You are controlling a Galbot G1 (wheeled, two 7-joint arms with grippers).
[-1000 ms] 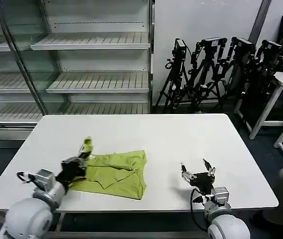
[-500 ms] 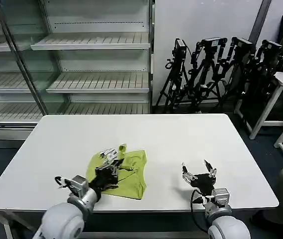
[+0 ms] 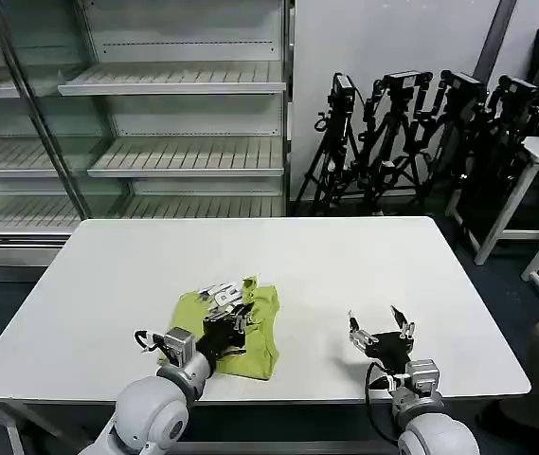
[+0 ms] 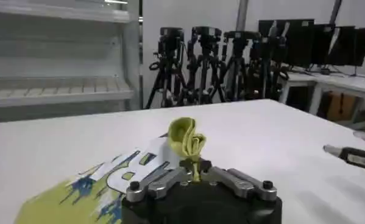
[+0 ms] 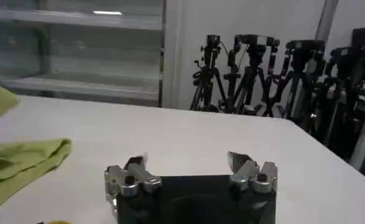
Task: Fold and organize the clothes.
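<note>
T-shirt: the lime yellow-green T-shirt [image 3: 236, 332] lies bunched on the white counter [image 3: 345, 256], near the front edge and left of centre; part of it is turned over so the white-and-dark printed graphic [image 3: 224, 292] faces up on the far side of the heap

Left gripper: the left gripper [image 3: 233, 318] sits over the middle of the T-shirt, its arm reaching in from the near left corner of the counter

Left gripper grasp: clenched on a fold of the T-shirt; in the left wrist view a small puff of lime cloth [image 4: 186, 138] sticks up out of the pinched fingers [image 4: 164, 180], with the gripper [image 4: 197, 173] raised just above the cloth that lies on the counter

T-shirt relative to left gripper: the printed part [image 4: 124, 170] spreads out on the counter just beyond and to one side of the gripper, while the pinched fold is lifted clear of the rest

Right gripper: the right gripper [image 3: 380, 330] hangs over bare counter near the front edge, right of centre, well apart from the T-shirt

Right gripper grasp: released, fingers [image 5: 131, 176] spread wide with nothing between them [image 5: 191, 170]

T-shirt relative to right gripper: an edge of lime cloth [image 5: 24, 161] lies flat on the counter off to the left gripper's side, not touching the right gripper
</note>
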